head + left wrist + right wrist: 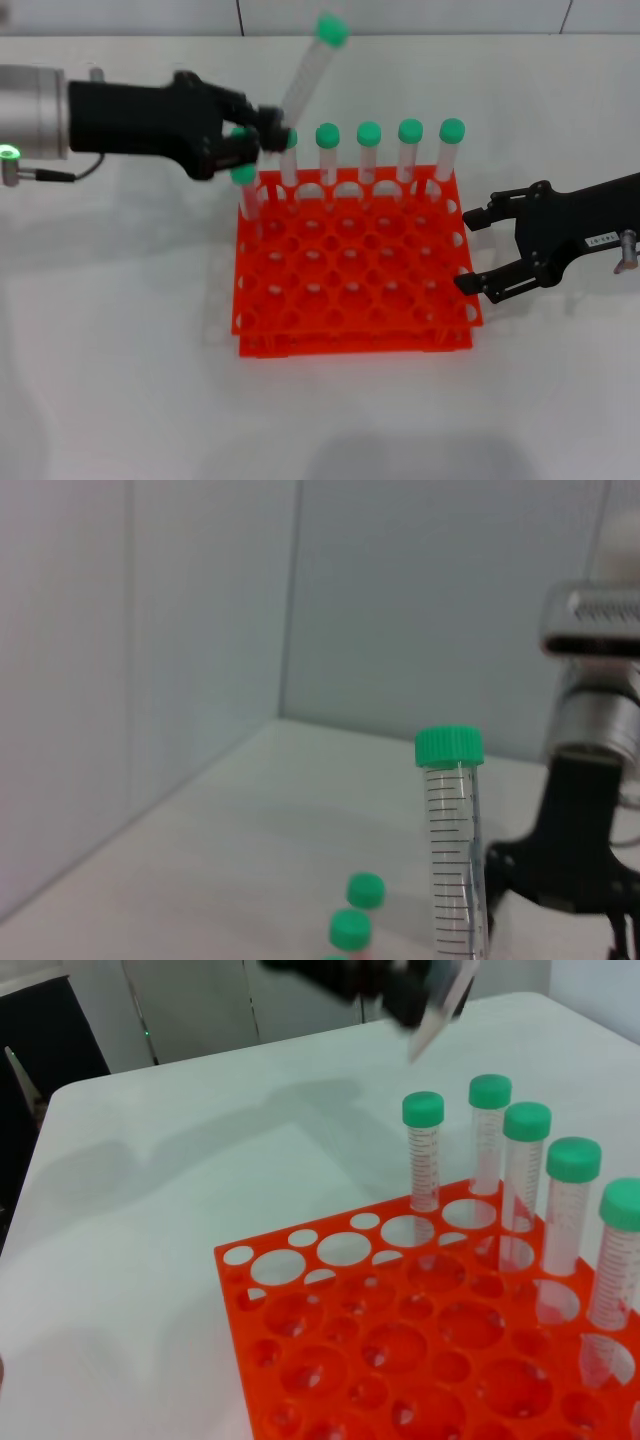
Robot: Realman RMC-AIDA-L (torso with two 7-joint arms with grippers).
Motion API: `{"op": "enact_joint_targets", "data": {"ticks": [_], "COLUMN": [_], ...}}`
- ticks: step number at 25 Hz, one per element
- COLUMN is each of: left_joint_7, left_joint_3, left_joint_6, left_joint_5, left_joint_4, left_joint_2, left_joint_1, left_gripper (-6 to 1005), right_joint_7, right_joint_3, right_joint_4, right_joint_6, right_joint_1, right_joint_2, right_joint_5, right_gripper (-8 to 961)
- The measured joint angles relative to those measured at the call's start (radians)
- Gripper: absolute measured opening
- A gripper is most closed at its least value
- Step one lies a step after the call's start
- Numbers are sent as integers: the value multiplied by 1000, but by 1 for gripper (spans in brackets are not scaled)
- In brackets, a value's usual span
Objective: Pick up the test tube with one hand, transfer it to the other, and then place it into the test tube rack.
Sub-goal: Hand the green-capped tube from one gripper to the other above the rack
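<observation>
The test tube, clear with a green cap, is held tilted in the air over the back left corner of the test tube rack. My left gripper is shut on its lower end. The left wrist view shows the test tube upright in close-up, while the right wrist view catches only its lower end under the left gripper. My right gripper is open and empty beside the rack's right edge. The orange-red rack stands on the white table.
Several other green-capped tubes stand in the rack's back row, with one more at the left of the second row, just under the left gripper. The rack's other holes are unfilled. White table surrounds the rack.
</observation>
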Motion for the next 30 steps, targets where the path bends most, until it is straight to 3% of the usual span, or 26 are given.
{"op": "enact_joint_targets", "data": {"ticks": [7, 16, 30], "left_joint_7": [35, 42, 23], "left_joint_3": [1, 1, 3], "left_joint_6": [-5, -50, -127], "left_joint_5": [67, 101, 145], "left_joint_4": [-31, -56, -68], "left_joint_2": [-21, -29, -39], "left_joint_1": [-22, -26, -41], "left_gripper": [195, 195, 196], "right_joint_7": [-2, -2, -13], "right_joint_3": [1, 1, 4], "right_joint_4": [2, 5, 5], "right_joint_6": [0, 0, 3], "right_joint_1": [0, -1, -12], "right_joint_2": [2, 3, 23], "right_joint_5": [0, 2, 13], "right_gripper": [870, 869, 869]}}
